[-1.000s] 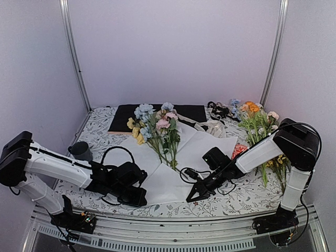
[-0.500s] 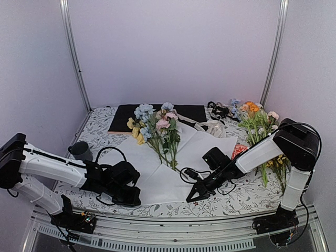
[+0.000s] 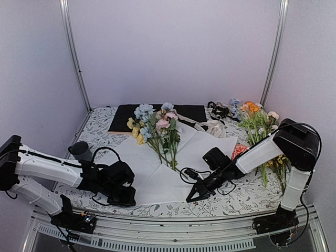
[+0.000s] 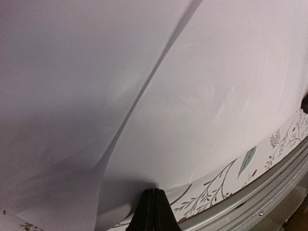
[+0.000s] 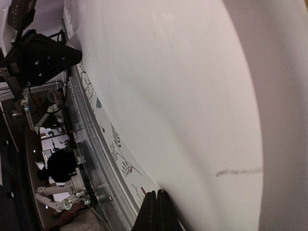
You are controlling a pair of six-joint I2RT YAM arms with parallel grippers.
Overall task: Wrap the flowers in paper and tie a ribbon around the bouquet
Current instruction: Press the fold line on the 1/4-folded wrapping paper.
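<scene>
The paper (image 3: 157, 173) lies spread flat on the flower-patterned tablecloth (image 3: 236, 197), creased down its middle. The flowers (image 3: 155, 128) rest on the paper's far half, blooms over its far edge and stems pointing toward its centre. The left gripper (image 3: 126, 200) sits low at the paper's near left corner, its jaws closed together, with the tips meeting the paper's near edge in the left wrist view (image 4: 154, 195). The right gripper (image 3: 191, 198) is at the paper's near right corner, jaws likewise closed and tips against the edge (image 5: 156, 195). Whether either one pinches the sheet cannot be told. A black sheet (image 3: 123, 118) lies beyond the paper's far edge, and orange-and-yellow sprigs (image 3: 254, 118) lie off its right side.
</scene>
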